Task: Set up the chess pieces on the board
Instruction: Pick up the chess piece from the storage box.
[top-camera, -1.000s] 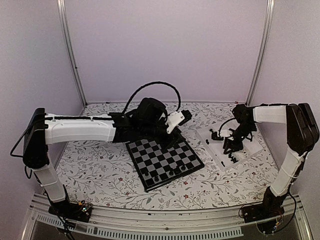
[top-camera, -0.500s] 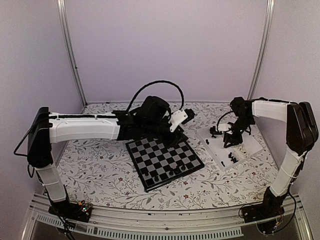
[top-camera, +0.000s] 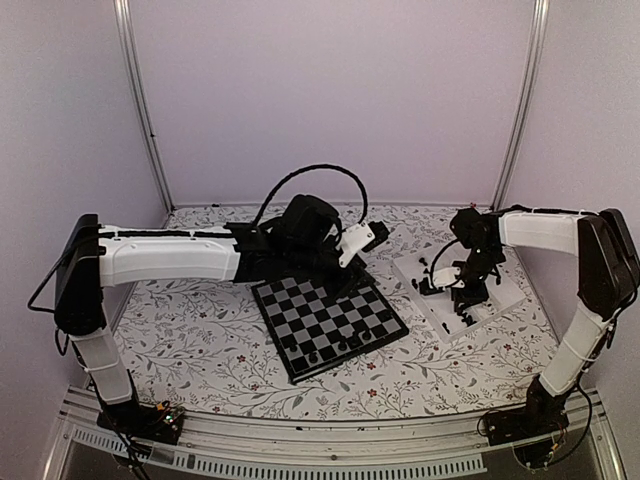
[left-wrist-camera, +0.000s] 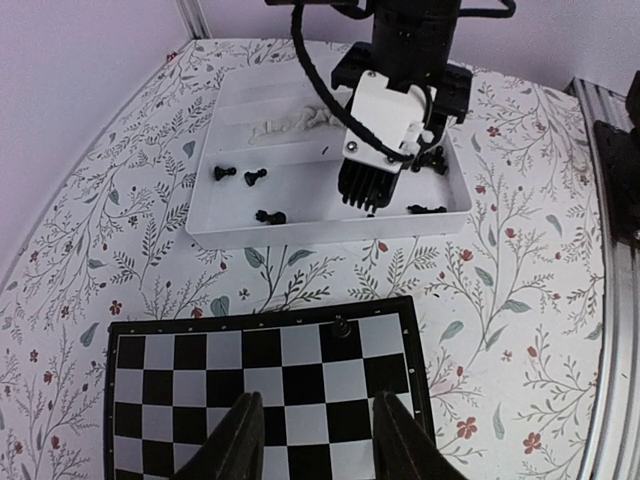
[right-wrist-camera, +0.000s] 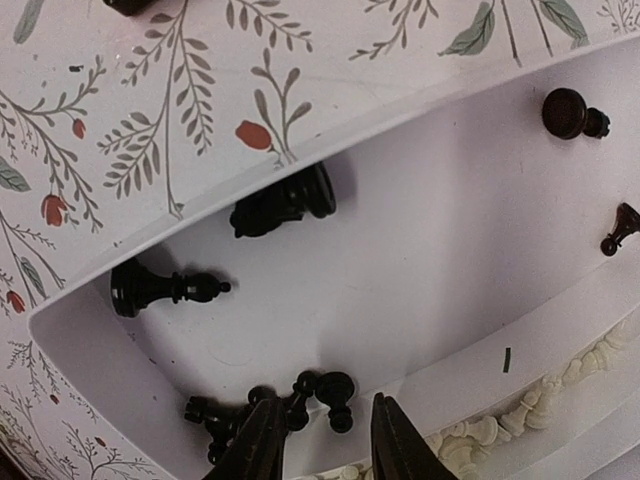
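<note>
Over on the right, your right gripper (right-wrist-camera: 326, 402) has shifted only slightly over the tray (right-wrist-camera: 430, 230); the left arm has barely stirred. The right gripper now hangs low inside the tray, fingers a little spread with nothing between them, right above a tangled clump (right-wrist-camera: 300, 388) of black pieces.

That's your trouble spot. Close here and you may catch two at once. Or you nip one by the head, and it swivels and drops on the way across. The spread is narrow too, so a fingertip could land on top of a piece and flick it aside rather than straddle it. The partition sits just beside the clump, so drift that way and a finger jams on it. Cream pieces (right-wrist-camera: 480, 435) lie heaped in the next compartment.

Your left gripper (left-wrist-camera: 318, 395) hovers over the board (left-wrist-camera: 270, 380) near its far edge, fingers part open and empty. One lone piece (left-wrist-camera: 341, 326) stands on an edge square just ahead of it, and a few more stand along the near row (top-camera: 343, 346). Much of the set looks to be in the tray, so you're early in the job.

Bring the right arm across while the left is parked there and the two could clash, or a stray finger could tip that lone piece.
</note>
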